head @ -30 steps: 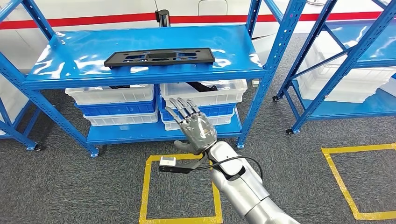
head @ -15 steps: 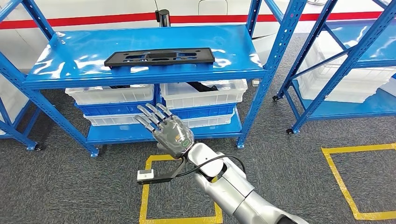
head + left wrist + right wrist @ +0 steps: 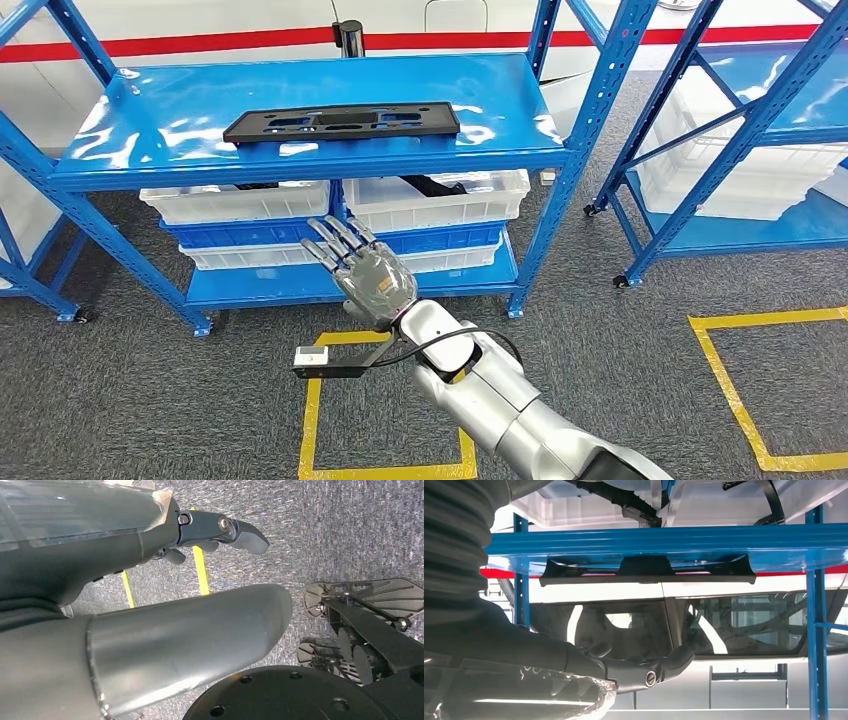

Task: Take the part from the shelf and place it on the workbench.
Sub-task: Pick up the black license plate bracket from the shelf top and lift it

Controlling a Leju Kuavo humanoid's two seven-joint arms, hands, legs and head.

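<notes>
Currently: reach phase | right robot hand empty, fingers spread wide | flat black plastic part untouched on blue metal shelf | approach level, grip its near edge.

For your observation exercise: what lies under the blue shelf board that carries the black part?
Under the blue shelf board holding the black part sit stacked white and blue bins. Dark pieces show in both top bins; the board covers part of the bins' contents.

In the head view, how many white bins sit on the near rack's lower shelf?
4 visible: two stacked at left, two at right. Blue bins separate them; more may hide behind.
</notes>
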